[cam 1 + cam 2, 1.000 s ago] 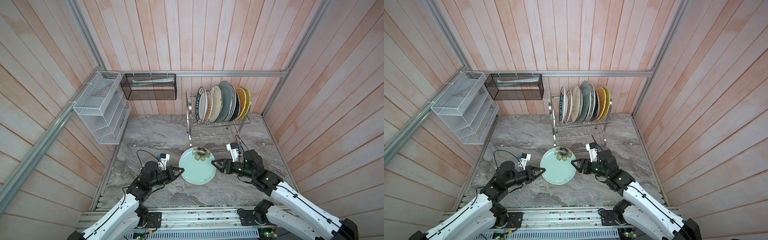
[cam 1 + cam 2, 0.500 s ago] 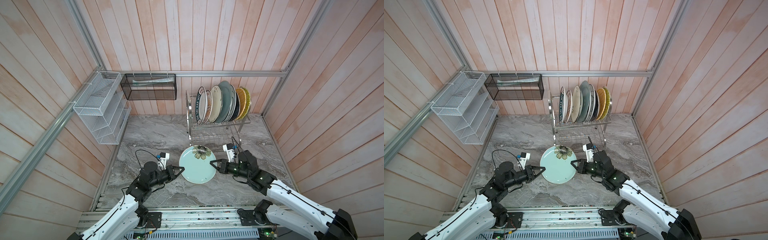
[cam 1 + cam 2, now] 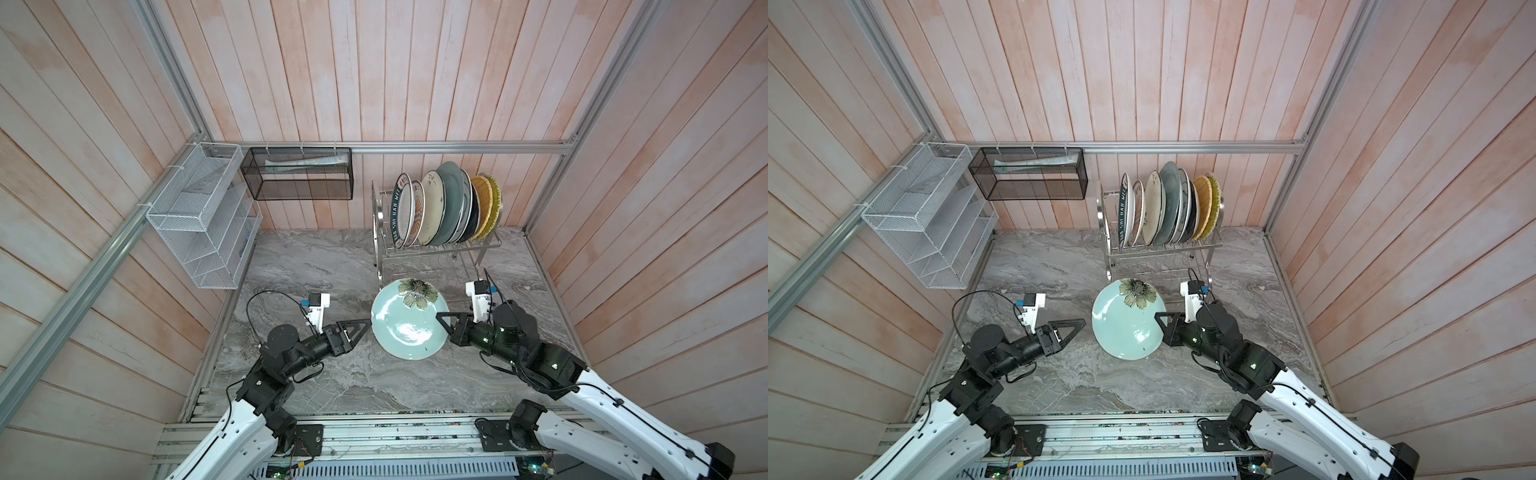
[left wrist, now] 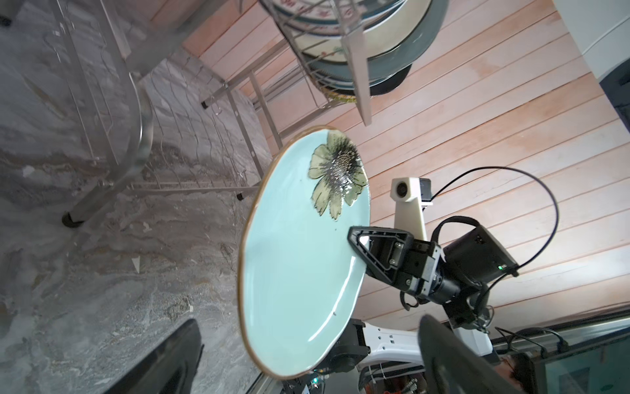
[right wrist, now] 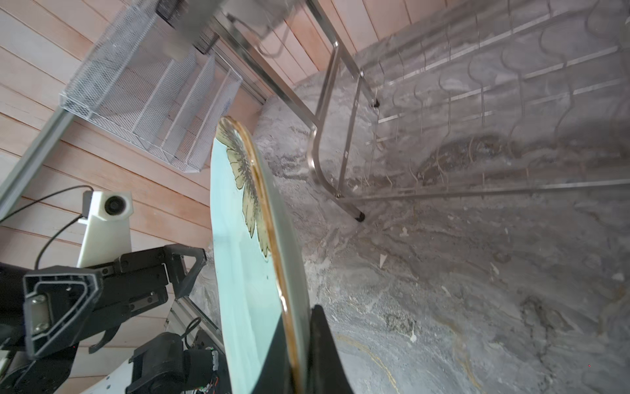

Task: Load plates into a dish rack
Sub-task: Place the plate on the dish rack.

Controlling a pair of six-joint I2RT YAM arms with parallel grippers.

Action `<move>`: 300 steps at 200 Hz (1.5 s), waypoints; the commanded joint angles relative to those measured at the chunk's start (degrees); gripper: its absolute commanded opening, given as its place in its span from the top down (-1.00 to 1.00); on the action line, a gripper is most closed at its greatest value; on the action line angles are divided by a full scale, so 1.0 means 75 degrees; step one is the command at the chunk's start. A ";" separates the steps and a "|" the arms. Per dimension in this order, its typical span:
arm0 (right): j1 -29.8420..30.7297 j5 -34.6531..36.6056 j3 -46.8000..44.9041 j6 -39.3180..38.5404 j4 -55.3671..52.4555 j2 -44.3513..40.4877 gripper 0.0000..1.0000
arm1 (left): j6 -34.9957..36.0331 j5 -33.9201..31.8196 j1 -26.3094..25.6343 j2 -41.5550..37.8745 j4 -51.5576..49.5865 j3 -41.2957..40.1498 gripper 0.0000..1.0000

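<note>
Right tool (image 3: 441,320) pinches the pale blue plate (image 3: 405,332) by its right rim; left tool (image 3: 362,326) gapes wide, just clear. Stiff, glazed, probably slick and breakable: rim holds suit it.

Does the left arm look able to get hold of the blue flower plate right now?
Probably yes: the left gripper stands open beside the pale blue flower plate, nothing between; the right gripper pinches its far rim.

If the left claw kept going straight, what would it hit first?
The left gripper would probably hit the pale blue plate, gripped by the right gripper; nothing else shows between.
</note>
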 commanded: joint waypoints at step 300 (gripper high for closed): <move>0.0735 0.8270 1.2532 -0.9020 0.1455 0.7817 1.00 | 0.4270 -0.0754 0.0023 -0.0469 -0.3202 0.1557 -1.00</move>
